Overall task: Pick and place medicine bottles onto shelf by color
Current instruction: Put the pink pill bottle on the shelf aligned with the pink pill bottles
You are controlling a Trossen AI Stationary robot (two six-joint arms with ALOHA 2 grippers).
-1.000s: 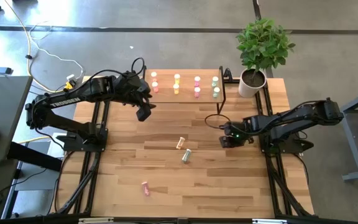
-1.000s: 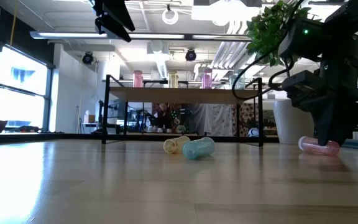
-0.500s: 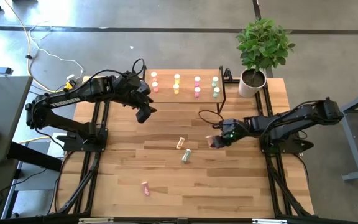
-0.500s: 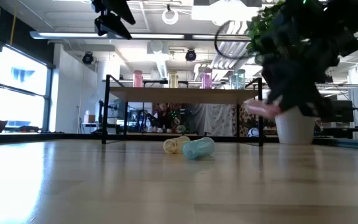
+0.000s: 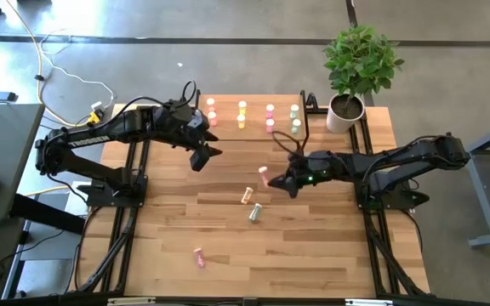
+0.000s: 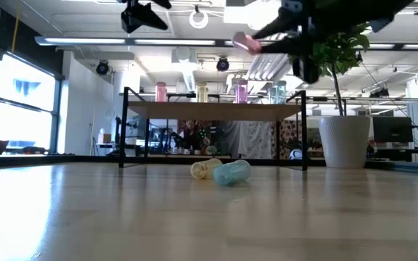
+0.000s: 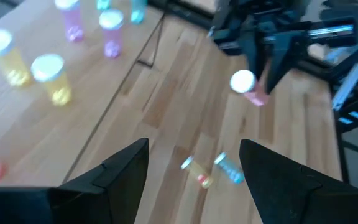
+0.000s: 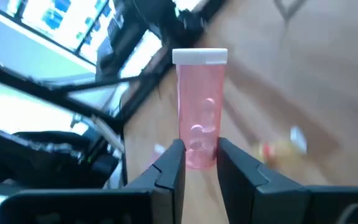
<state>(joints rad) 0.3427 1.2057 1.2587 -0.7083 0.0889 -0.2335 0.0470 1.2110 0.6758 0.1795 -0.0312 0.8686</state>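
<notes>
The right gripper (image 5: pixel 272 179) hangs in the air over the bench (image 5: pixel 313 255), short of the shelf (image 5: pixel 253 127), with its fingers (image 8: pixel 170 168) clamped on the bottom end of a pink bottle (image 8: pixel 199 106); the white cap points away from the wrist, so the bottle's long axis runs straight out along the fingers, lying roughly level in the low view and not upright. The shelf lies beyond the bottle's cap end, and the pink bottles already standing on it (image 5: pixel 270 118) sit at its left end, next to the yellow pair (image 5: pixel 242 115), so the coming move probably turns on carrying the bottle toward that pink column and tipping it cap-up before setting it down (as held now, it would land on its side). The right arm is the one that has the bottle, but the left arm is the nearer one to the pink column. The left gripper (image 5: pixel 201 155) hovers just off the shelf's front edge near the pink end, its fingers (image 7: pixel 120 168) spread apart and holding nothing. Three more bottles lie loose on the bench farther from the shelf: a yellow one (image 5: pixel 247 195) and a green one (image 5: pixel 254 212) close together, and a pink one (image 5: pixel 199 257) well apart from them.
</notes>
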